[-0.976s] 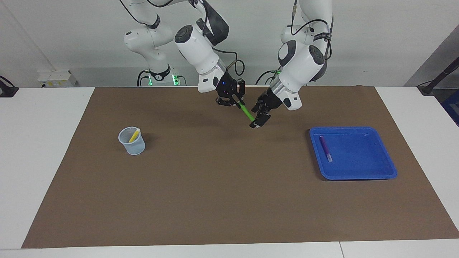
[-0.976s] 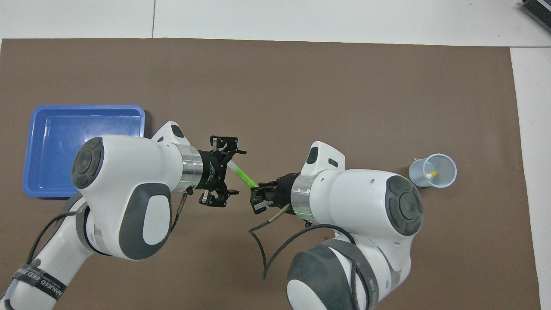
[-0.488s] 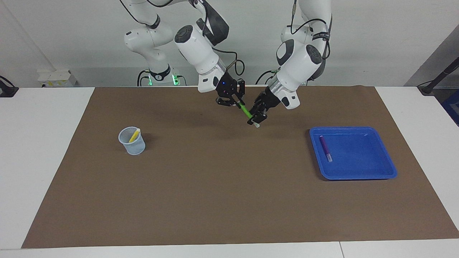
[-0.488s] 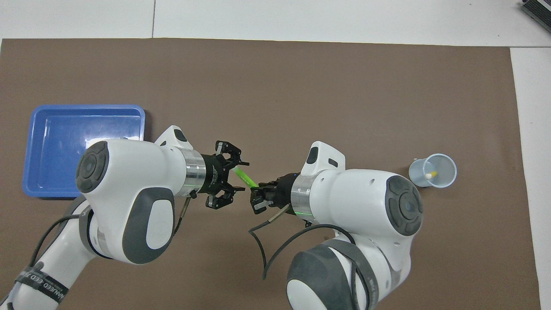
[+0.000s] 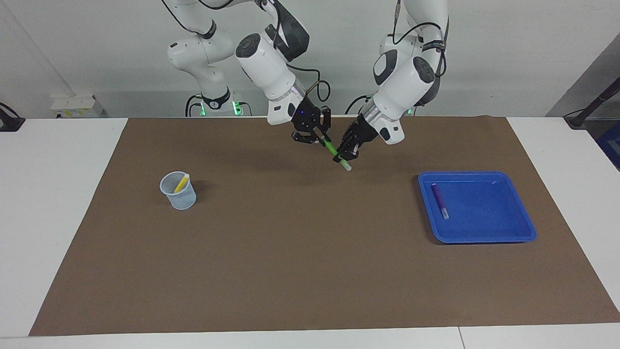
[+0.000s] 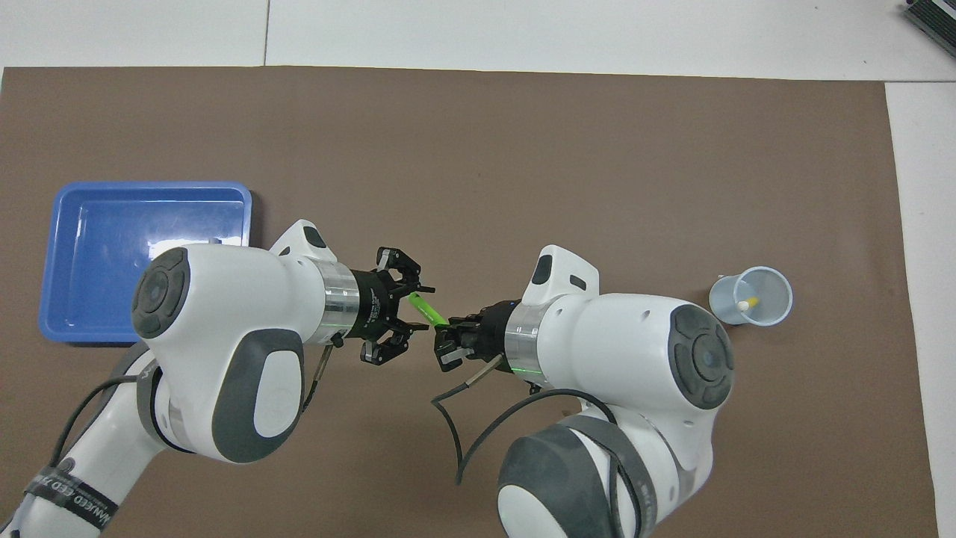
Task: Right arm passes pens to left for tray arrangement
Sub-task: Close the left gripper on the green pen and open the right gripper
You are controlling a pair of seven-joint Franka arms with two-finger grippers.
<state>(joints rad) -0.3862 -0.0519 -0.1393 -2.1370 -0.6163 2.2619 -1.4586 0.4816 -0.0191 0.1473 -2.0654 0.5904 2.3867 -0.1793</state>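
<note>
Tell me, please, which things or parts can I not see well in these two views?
- The purple pen: overhead view, the left arm covers its place in the tray.
- The green pen: both views, the end inside the right pincer is hidden.
- The yellow pen: its lower part is veiled by the cup wall; overhead, only its tip shows.
- The left arm's upper part: facing view, cut off by the top edge.

A white table [image 5: 63, 203] fills most of the facing view, covered across its middle by a large brown mat [image 5: 300, 252]. A plain pale wall [image 5: 97, 43] runs along the top. A small white box [image 5: 77, 105] sits at upper left, and a dark grey panel [image 5: 588, 82] slants at upper right.
</note>
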